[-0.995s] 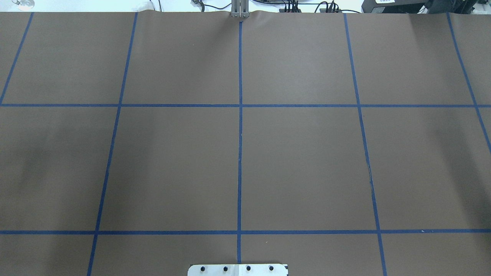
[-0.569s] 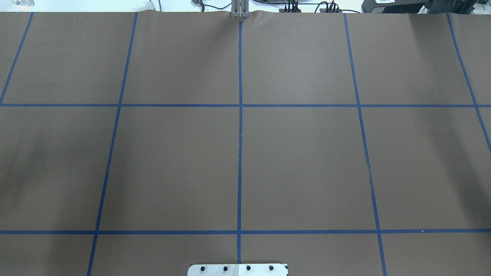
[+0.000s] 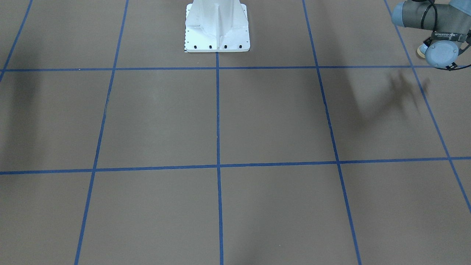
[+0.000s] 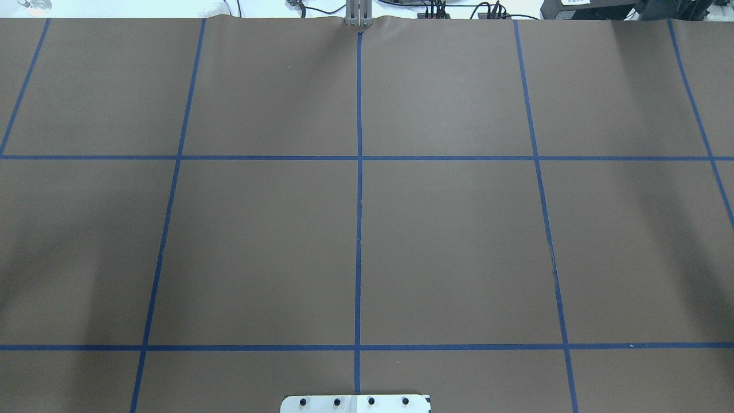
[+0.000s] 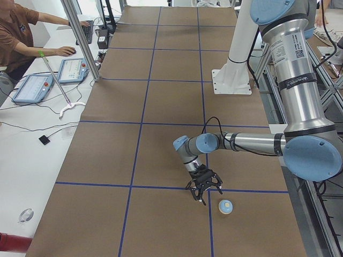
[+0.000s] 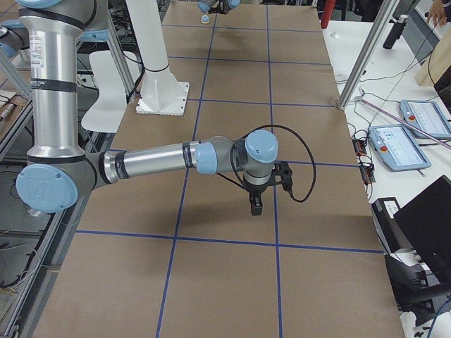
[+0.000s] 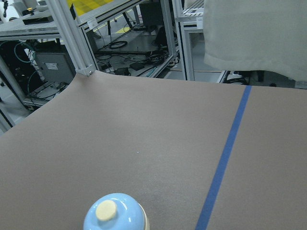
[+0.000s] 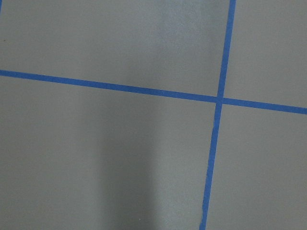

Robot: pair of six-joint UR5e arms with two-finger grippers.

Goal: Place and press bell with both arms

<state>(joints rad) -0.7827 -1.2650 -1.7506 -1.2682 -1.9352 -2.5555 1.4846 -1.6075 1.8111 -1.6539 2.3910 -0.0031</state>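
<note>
The light-blue bell (image 5: pixel 225 206) with its cream button stands on the brown table near the robot's left end. It shows at the bottom edge of the left wrist view (image 7: pixel 115 218), and its rim peeks out beside the left arm's joint cap (image 3: pixel 420 52). My left gripper (image 5: pixel 204 194) hangs just beside the bell, apart from it; the gripper is open. My right gripper (image 6: pixel 255 206) points down over the table near a tape crossing at the other end, with nothing seen in it. This gripper is open too.
The brown table cover (image 4: pixel 459 241) carries a grid of blue tape lines. The white bolted pedestal (image 3: pixel 217 25) stands at the robot's side. An operator (image 5: pixel 21 32) sits at the side bench with teach pendants (image 5: pixel 33 88). Neither arm reaches into the overhead view.
A faint shadow at the left of the table has shifted slightly. Nothing else differs in the overhead view.
</note>
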